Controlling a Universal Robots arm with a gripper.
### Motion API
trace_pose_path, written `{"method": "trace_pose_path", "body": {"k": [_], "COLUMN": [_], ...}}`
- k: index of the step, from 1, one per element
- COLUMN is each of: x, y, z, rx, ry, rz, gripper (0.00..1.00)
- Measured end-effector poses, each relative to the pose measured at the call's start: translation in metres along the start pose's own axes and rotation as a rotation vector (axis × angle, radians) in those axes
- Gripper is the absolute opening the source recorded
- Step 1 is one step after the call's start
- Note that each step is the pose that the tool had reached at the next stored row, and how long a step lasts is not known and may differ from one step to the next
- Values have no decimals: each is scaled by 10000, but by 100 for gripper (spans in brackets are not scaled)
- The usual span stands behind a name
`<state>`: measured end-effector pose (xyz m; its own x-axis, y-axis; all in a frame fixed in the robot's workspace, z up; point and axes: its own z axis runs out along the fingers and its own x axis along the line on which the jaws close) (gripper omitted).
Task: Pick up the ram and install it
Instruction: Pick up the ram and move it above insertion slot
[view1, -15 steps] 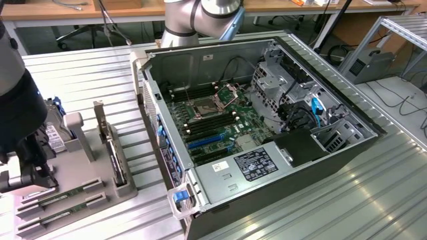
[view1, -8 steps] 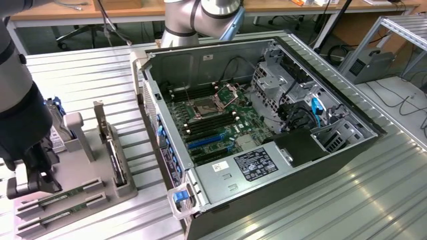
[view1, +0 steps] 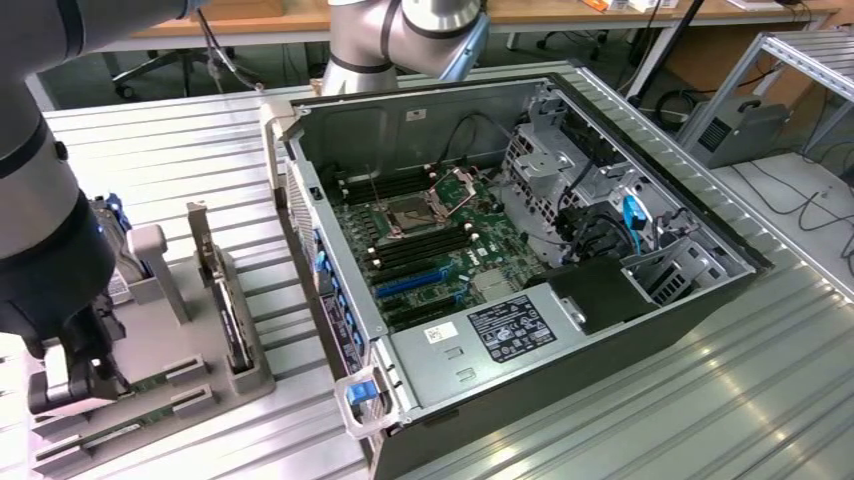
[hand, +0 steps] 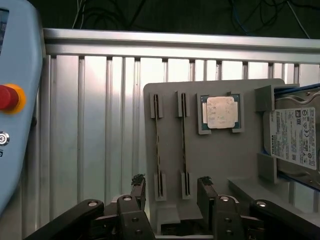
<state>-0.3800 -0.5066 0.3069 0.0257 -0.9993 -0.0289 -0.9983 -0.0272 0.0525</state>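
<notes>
Two ram sticks stand on edge in slots of a grey holder tray (hand: 220, 165). In the wrist view one ram stick (hand: 159, 150) and the other ram stick (hand: 183, 145) run side by side as thin green strips. My gripper (hand: 172, 192) hangs above their near ends, open, with one dark finger (hand: 138, 187) outside each stick and nothing held. In the exterior view the gripper (view1: 70, 388) sits over the tray (view1: 180, 345) at the lower left, where a green ram stick (view1: 163, 386) shows. The open computer case (view1: 534, 250) holds the motherboard (view1: 447, 250).
On the tray lie a processor chip (hand: 220, 112) and a silver hard drive (hand: 295, 137); an upright dark expansion card (view1: 220, 300) stands there too. A teach pendant with a red button (hand: 7, 97) lies beside the tray. The table is ribbed aluminium (view1: 694, 400).
</notes>
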Motion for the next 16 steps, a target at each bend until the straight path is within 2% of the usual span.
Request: {"method": "trace_pose_path", "body": {"k": [16], "x": [112], "y": [-8], "z": [304], "rx": [2], "ry": [-2], "rz": [1], "gripper": [54]}}
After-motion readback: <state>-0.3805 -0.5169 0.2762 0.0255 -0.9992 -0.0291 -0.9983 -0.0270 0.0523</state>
